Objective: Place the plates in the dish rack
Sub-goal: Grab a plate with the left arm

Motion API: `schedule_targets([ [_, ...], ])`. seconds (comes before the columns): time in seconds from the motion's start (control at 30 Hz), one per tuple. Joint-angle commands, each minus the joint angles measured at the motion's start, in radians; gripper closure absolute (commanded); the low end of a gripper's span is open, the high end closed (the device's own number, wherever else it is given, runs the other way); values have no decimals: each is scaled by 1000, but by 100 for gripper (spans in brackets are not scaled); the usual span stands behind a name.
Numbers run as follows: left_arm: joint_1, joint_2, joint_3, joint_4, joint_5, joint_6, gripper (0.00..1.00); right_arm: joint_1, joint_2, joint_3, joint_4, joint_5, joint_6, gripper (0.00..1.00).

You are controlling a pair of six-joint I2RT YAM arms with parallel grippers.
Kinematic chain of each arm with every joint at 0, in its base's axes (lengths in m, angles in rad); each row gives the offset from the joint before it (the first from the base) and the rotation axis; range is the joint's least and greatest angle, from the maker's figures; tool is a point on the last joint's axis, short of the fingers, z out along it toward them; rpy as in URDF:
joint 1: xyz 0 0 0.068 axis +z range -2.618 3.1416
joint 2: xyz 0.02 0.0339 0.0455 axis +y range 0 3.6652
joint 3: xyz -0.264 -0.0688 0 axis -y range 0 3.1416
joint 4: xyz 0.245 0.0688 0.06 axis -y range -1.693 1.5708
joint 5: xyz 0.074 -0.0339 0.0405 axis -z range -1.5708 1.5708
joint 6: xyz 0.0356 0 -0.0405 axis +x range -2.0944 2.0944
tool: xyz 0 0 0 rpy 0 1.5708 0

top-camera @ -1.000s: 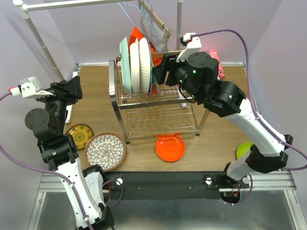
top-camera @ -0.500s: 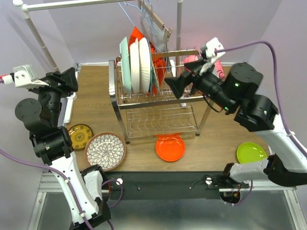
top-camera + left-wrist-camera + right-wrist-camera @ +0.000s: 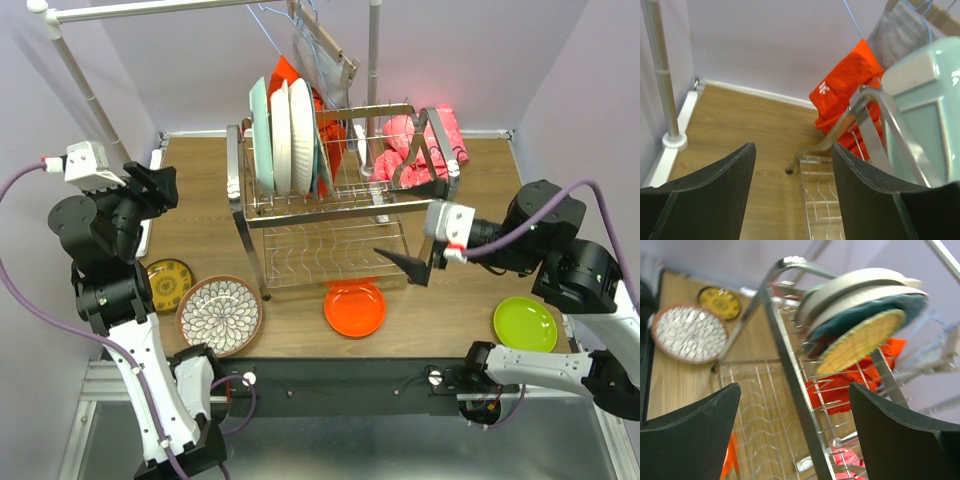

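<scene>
Top external view: several plates (image 3: pixel 288 135) stand upright in the dish rack (image 3: pixel 330 215), on its upper shelf. That leaves you four on the table (image 3: pixel 200 200): orange plate (image 3: pixel 355 308), lime plate (image 3: pixel 524 324), floral plate (image 3: pixel 219 314) and yellow plate (image 3: pixel 167 282). Your left gripper (image 3: pixel 792 150) and right gripper (image 3: pixel 792 390) both gape wide and hold nothing.

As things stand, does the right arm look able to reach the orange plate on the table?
Probably yes: the right tool hangs open just right of the orange plate, which lies uncovered before the dish rack.
</scene>
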State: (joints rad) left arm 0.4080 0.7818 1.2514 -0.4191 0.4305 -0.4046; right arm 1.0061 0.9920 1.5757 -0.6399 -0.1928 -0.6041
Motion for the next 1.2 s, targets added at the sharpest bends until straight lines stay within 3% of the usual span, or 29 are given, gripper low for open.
schedule_targets([
  [0.0, -28, -26, -49, -101, 5, 47, 29, -3, -32, -63, -216, -246, -270, 3],
  [0.2, -51, -49, -87, -179, -61, 62, 29, -3, -76, -164, -395, -372, -547, 4],
  [0.4, -55, -84, -191, -254, -148, 46, 29, -1, -55, -315, -471, -330, -654, 4],
  [0.7, -54, -18, -389, -224, -381, -43, 29, -3, 34, -433, -350, -175, -479, 4],
  [0.9, -54, 135, -371, -178, -553, -128, 29, -1, 66, -477, -320, -149, -406, 0],
  [1.17, -86, 424, -331, -241, -771, -187, 29, -1, 88, -520, -276, -131, -300, 0],
])
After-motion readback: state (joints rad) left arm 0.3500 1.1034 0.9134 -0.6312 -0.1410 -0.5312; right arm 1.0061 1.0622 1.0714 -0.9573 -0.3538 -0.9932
